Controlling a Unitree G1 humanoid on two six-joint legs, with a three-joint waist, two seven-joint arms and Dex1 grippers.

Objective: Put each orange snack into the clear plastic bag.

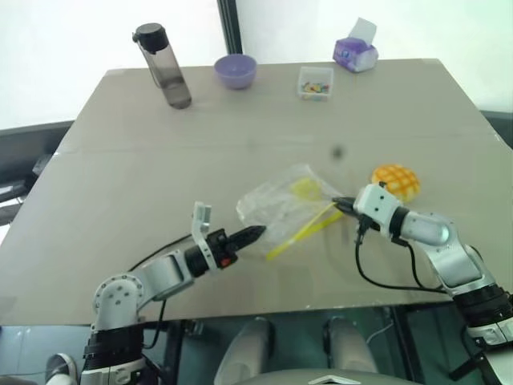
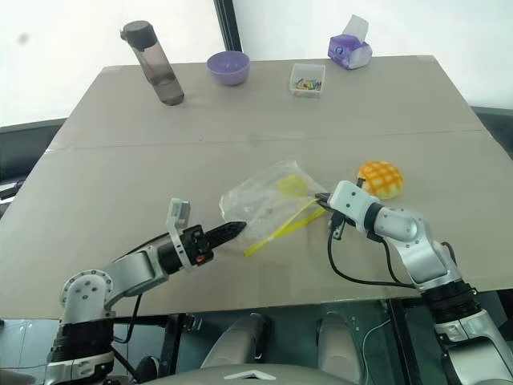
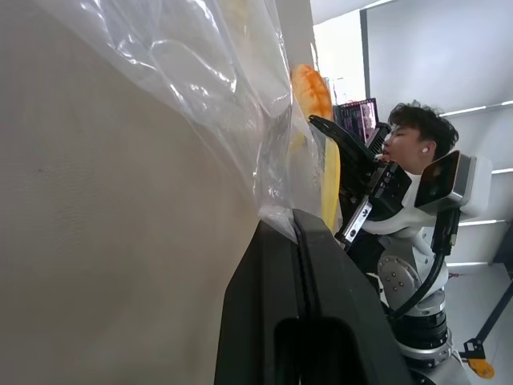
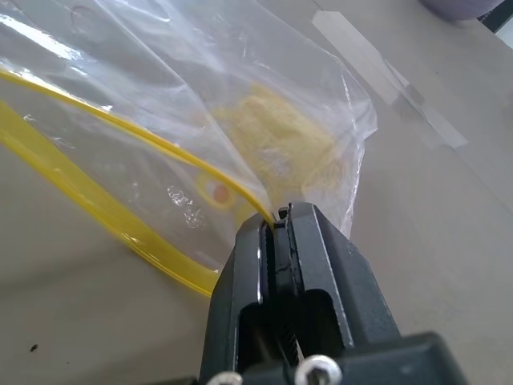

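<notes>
Grey tabletop (image 1: 160, 160) fills most of the head views, with bright white wall behind its far edge. Near the middle of the near half lies the bag (image 1: 280, 204), crinkled and partly lifted, its yellow seal strip (image 1: 300, 233) running diagonally toward the near edge. Something pale yellow shows through the plastic in the far part of the bag; what it is cannot be told.

Both grippers pinch the bag. Left gripper (image 1: 252, 234) has its fingers pressed together on the bag's near-left edge, plastic caught between them in the left wrist view. Right gripper (image 4: 280, 233) is clamped on the seal strip at the bag's right corner, the yellow strip entering the closed tips.

One snack (image 1: 395, 181) sits on the table just beyond the right gripper, outside the bag and close to it.

Open table lies all round the bag, widest on the left and in the middle. Along the far edge stand a bottle (image 1: 163, 66), a purple bowl (image 1: 236, 70), a small clear box (image 1: 315, 83) and a tissue pack (image 1: 356, 53), all well apart from the bag.
</notes>
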